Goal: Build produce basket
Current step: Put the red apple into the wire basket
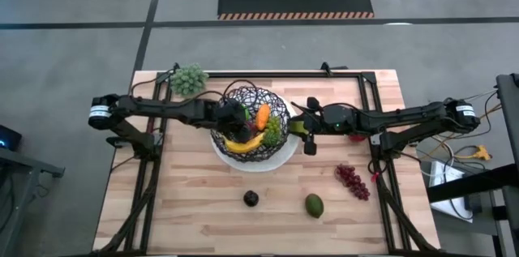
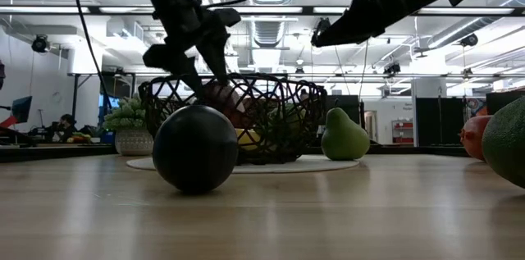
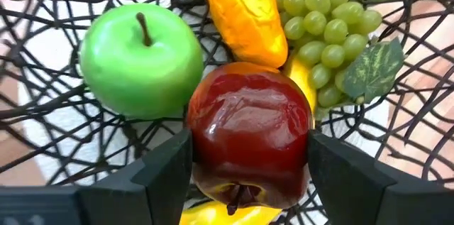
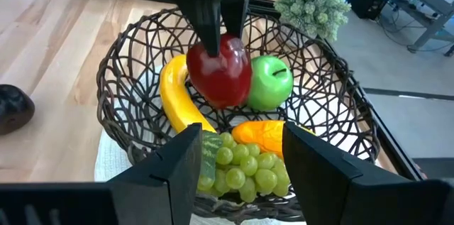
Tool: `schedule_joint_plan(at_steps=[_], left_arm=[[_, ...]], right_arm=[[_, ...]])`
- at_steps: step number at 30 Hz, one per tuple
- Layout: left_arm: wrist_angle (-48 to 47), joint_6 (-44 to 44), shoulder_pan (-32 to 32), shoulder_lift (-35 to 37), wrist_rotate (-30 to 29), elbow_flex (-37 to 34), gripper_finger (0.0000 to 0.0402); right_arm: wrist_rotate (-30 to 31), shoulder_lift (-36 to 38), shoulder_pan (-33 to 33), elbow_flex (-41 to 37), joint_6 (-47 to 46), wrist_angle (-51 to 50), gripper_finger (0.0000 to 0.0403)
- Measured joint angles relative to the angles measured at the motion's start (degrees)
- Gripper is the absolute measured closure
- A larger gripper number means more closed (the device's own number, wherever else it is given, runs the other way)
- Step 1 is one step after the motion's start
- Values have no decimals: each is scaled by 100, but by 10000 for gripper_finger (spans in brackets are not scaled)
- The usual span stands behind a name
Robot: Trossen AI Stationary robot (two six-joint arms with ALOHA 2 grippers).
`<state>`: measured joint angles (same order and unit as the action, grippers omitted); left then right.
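I have the left gripper [image 4: 218, 13] down inside the basket [image 1: 280, 109], its two dark fingers [image 3: 159, 175] pinching the red apple [image 3: 250, 136] from either side; in the left wrist view the apple's glossy side faces the camera, and I cannot tell whether the fruit rests on the pile or hangs clear of it. The basket sits on a flat white plate [image 1: 285, 157] toward the far middle of the bench [image 1: 203, 216], tucked between the two arms. Inside it, the green apple [image 4: 269, 83] lies just beside the red one with its stem turned toward the left wrist camera. In the high view the banana [image 1: 243, 144] curves along the basket's near side, its long axis running roughly left to right across the bench. The carrot [image 1: 262, 116] lies lengthwise from near to far, on the side of the right arm, with a bunch of green grapes [image 4: 245, 166] and a leaf beside it. My right gripper [image 1: 308, 131] hovers just off the basket's right rim, fingers spread and holding nothing. Still out on the bench: a dark plum [image 1: 251, 199] near the middle of the near edge, the avocado [image 1: 314, 205] to its right, and the dark red grapes [image 1: 352, 181] farther right, the bunch's long axis slanting from the far left to the near right. A pale green leafy cluster [image 1: 188, 79] sits at the far edge, left of the basket.
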<state>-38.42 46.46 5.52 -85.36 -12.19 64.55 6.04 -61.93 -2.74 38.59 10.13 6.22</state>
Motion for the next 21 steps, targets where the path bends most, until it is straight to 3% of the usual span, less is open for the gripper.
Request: schedule_joint_plan(at_steps=[5, 10, 17, 21], left_arm=[[-479, -41, 7, 0, 240, 275, 164], [-1533, -40, 13, -74, 712, 724, 164], [-3187, -512, 165, -692, 1030, 1716, 164], [-3554, -939, 326, -1095, 1042, 2143, 164]], right_arm=[[0, 0, 0, 1, 32, 9, 220], [2, 0, 0, 2, 2, 9, 220], [6, 0, -2, 0, 105, 9, 220], [6, 0, -2, -10, 118, 9, 220]])
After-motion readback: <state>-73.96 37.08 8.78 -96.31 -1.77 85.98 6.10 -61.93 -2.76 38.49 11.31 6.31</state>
